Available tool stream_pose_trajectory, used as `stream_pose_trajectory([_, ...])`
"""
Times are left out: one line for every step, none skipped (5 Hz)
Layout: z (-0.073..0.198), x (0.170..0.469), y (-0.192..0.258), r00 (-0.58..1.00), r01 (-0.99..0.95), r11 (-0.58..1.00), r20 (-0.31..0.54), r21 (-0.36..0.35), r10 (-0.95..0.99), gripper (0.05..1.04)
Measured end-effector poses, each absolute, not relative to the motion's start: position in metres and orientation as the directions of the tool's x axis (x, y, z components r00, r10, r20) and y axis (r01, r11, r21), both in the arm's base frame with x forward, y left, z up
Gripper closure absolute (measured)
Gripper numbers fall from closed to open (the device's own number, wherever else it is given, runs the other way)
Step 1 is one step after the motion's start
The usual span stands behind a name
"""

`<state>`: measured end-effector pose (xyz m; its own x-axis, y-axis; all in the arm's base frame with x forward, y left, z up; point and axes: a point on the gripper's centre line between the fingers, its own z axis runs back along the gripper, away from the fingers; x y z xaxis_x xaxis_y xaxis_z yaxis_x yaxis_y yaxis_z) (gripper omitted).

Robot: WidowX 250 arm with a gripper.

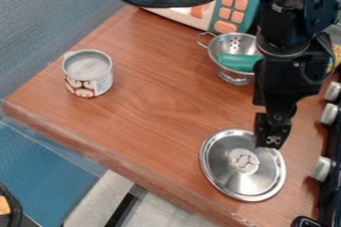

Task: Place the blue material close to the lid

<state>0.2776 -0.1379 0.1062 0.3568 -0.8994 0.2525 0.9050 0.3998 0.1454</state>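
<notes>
My gripper (271, 136) hangs at the right of the view, pointing down over the upper right edge of the lid. The lid (223, 172) is round, silver metal, and lies on the table near its front right part; part of its right rim is behind the gripper. A smooth blue-green piece (234, 61), the blue material, rests in the small metal colander (216, 51) behind the lid. My arm hides the right end of the piece and the right side of the colander.
A can (87, 82) with a mushroom-like print stands at the left of the wooden table (153, 106). A toy microwave (226, 4) is at the back. The stove's knobs (322, 169) line the right edge, and a black cable loops across the top.
</notes>
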Motion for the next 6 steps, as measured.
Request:
stream_pose_trajectory([0.098,0.275,-0.137,0.363,0.909,0.398,0.231,0.125,-0.903,0.083])
stream_pose_trajectory([0.106,0.286,-0.116,0.405,0.89,0.438,0.217,0.129,-0.888,0.083])
stream_pose_trajectory([0.125,0.303,-0.101,0.419,0.877,0.458,0.233,0.147,-0.878,0.083])
stream_pose_trajectory([0.155,0.326,-0.082,0.417,0.862,0.469,0.253,0.194,-0.873,0.083])
stream_pose_trajectory([0.161,0.358,-0.079,0.426,0.867,0.464,0.211,0.183,-0.88,0.083])
stream_pose_trajectory([0.147,0.38,-0.071,0.45,0.864,0.47,0.144,0.18,-0.881,0.083])
